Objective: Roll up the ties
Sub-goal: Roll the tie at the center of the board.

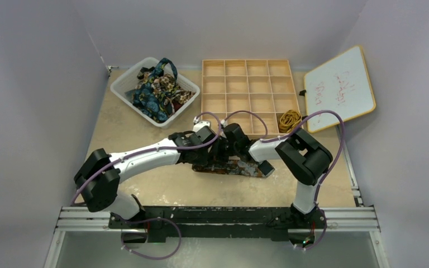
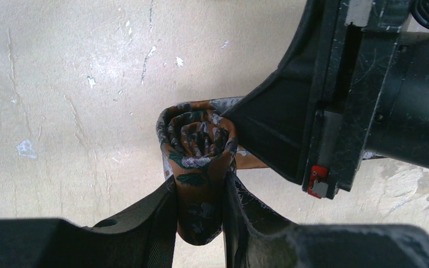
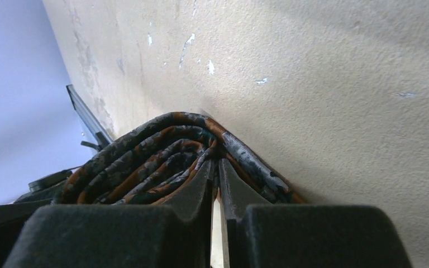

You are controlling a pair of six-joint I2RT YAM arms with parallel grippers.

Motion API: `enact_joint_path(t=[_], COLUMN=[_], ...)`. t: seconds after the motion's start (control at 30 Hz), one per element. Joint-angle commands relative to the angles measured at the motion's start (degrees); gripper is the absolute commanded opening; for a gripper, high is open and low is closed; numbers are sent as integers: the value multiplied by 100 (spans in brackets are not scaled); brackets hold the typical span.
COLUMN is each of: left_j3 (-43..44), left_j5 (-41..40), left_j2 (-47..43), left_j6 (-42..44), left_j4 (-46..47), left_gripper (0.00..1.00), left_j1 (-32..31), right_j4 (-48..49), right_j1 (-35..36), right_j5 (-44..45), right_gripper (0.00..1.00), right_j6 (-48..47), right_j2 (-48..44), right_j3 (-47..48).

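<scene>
On the surface (image 2: 61, 84), left claw (image 2: 199, 190) clamps soft tie roll (image 2: 198, 139); right claw (image 3: 216, 164) pinches its outer wrap. Slippery, probably unwinds; grip flanks.

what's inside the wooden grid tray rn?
One rolled gold tie sits in the near-right cell of the tray. Other visible cells are bare; the near row's left cells are partly covered by the arms.

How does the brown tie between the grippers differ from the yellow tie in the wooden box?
Colour: the brown tie is dark and blotched, the yellow tie plain gold. Place: brown lies on the table, held; yellow sits untouched in the wooden box. Both are coiled.
</scene>
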Motion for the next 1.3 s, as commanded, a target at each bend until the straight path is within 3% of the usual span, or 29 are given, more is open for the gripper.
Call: enact_joint_path(t=[0.0, 0.17, 0.57, 1.0, 1.27], left_j3=[383, 646, 1052, 1232, 1434], left_j5=[-255, -615, -1011, 214, 547], left_j2=[270, 642, 1166, 1434, 1641], left_j6=[78, 39, -97, 880, 746], left_j4=[-97, -456, -848, 5, 108], left_gripper=[30, 30, 32, 52, 56], left_j1=[-150, -375, -656, -699, -699], right_j4=[300, 76, -968, -1129, -1053], right_j1=[19, -8, -544, -1021, -1053], right_j5=[-303, -368, 955, 1217, 1002], right_gripper=[9, 9, 17, 23, 30], right_j6=[130, 163, 158, 94, 6], right_j2=[19, -105, -1505, -2289, -2564], right_j3=[110, 98, -591, -1260, -1499])
